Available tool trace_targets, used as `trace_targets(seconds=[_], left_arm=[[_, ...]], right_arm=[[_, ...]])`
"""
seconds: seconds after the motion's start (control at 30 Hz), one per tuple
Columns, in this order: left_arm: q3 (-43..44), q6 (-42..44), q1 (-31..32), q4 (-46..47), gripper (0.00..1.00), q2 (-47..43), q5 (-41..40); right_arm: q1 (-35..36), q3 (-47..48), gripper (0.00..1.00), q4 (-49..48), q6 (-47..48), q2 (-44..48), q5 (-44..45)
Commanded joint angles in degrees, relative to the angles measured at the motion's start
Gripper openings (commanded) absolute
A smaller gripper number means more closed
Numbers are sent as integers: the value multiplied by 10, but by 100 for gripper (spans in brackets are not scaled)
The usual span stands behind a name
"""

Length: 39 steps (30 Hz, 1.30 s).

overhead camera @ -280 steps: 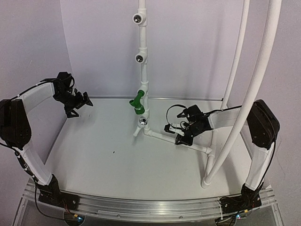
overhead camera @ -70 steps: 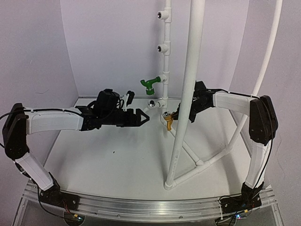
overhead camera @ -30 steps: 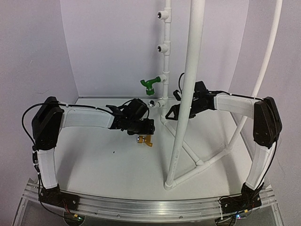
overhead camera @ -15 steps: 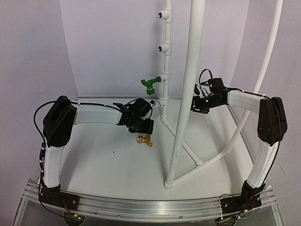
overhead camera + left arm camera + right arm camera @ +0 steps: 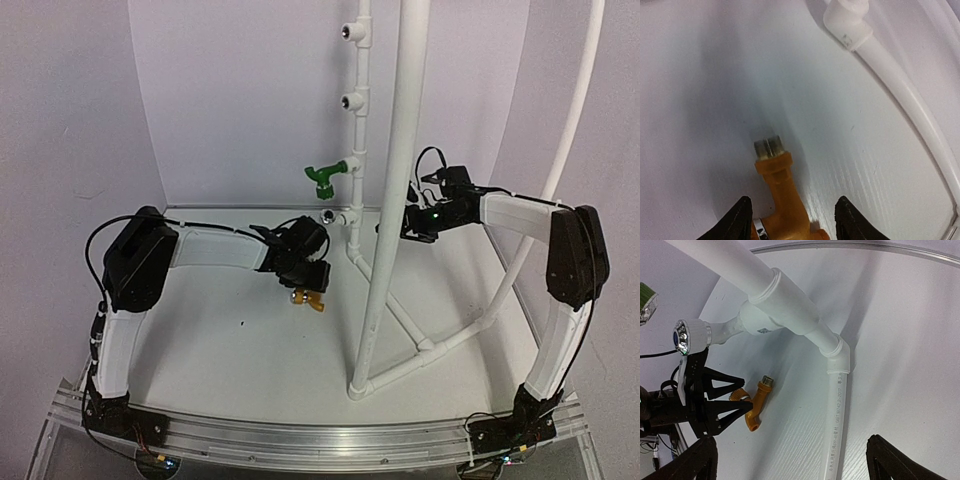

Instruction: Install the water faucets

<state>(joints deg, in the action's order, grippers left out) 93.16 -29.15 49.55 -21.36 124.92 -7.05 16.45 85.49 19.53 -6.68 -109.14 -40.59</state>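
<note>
The brass-gold faucet (image 5: 310, 299) lies on its side on the white table, threaded end toward the pipes. My left gripper (image 5: 305, 281) is down over it, open. In the left wrist view the faucet (image 5: 781, 197) lies between the black fingertips (image 5: 741, 216), close to the left one and clear of the right. The right wrist view shows the same faucet (image 5: 756, 406) at the left gripper (image 5: 734, 403). The green faucet (image 5: 324, 178) sits screwed into the upright pipe. My right gripper (image 5: 408, 224) hovers open and empty behind the thick pipe, its jaws (image 5: 789, 452) wide apart.
An upright pipe (image 5: 354, 130) carries tee fittings, with an open socket (image 5: 328, 216) low down, also in the right wrist view (image 5: 686, 336). A thick white pipe (image 5: 393, 220) rises in front of it. Floor pipes (image 5: 836, 405) run along the table right of the brass faucet.
My left gripper has settled lower over the brass faucet and its jaws have narrowed round it. The right gripper has drawn back to the right, behind the thick pipe. The faucet has not moved.
</note>
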Motion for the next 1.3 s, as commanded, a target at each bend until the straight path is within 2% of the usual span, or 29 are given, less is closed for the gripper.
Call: trace_targets(seconds=[0.0, 0.2, 0.43, 0.6, 0.7, 0.83, 0.97, 1.07, 1.17, 1.27], left_arm=[[-61, 9, 10, -12, 56, -48, 20], [-144, 2, 11, 38, 64, -121, 4], [-126, 96, 13, 3, 57, -108, 68], [-75, 147, 12, -77, 51, -74, 79], [-47, 123, 12, -104, 56, -59, 76], [-55, 57, 12, -95, 60, -60, 73], [-49, 3, 12, -112, 61, -44, 33], [-33, -15, 13, -126, 62, -21, 33], [-17, -10, 12, -136, 58, 0, 41], [-17, 27, 13, -132, 46, 2, 54]], right_arm=[[0, 7, 98, -9, 13, 15, -13], [0, -2, 98, -9, 16, 14, -13], [0, -18, 98, -8, 25, 12, -20], [0, -16, 98, -6, 32, 7, -22], [0, -13, 98, -4, 36, 9, -21], [1, -12, 98, -4, 34, 11, -20], [1, -13, 98, -4, 33, 11, -19], [1, -11, 98, -5, 33, 8, -18], [0, -10, 98, -4, 36, 6, -20], [0, -12, 98, -3, 53, 8, -25]])
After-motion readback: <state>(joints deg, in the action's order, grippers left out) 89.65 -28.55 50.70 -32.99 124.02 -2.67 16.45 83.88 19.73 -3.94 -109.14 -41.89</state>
